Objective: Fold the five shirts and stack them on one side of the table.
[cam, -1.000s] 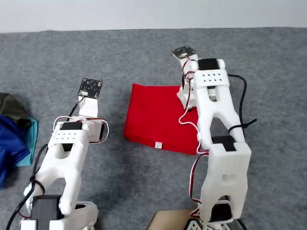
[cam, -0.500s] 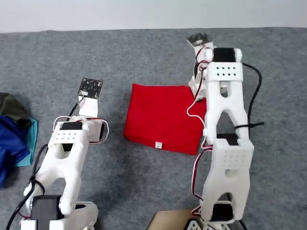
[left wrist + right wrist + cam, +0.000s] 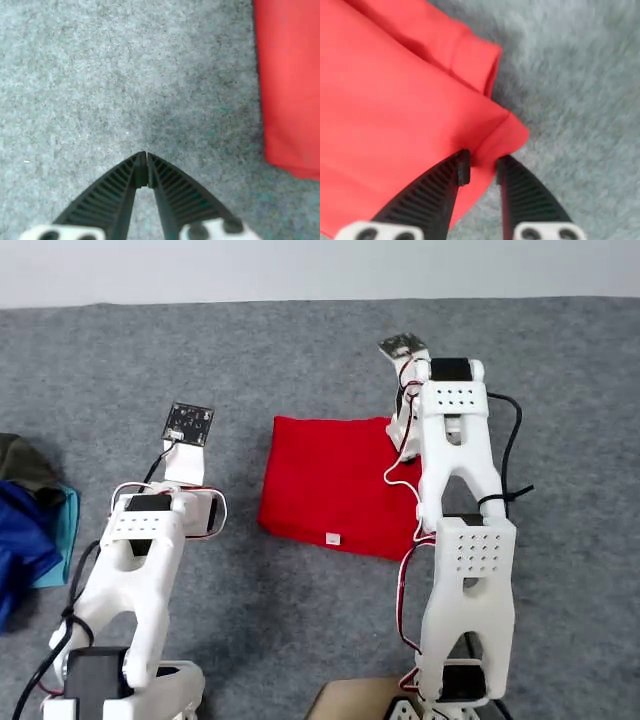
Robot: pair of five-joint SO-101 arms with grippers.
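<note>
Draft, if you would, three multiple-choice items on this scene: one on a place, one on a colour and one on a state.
1. Where does the red shirt lie?
A. draped over an arm
B. flat on the table
C. on the floor

2. What colour is the table's surface?
A. white
B. brown
C. grey

3. The left gripper is:
A. shut, with nothing in it
B. wide open
C. shut on the red shirt

Answers:
1 B: the high view shows it spread flat in the middle of the table.
2 C: grey surface shows all around the shirt.
3 A: in the left wrist view its fingertips meet over bare table, with the shirt off to one side.
</note>
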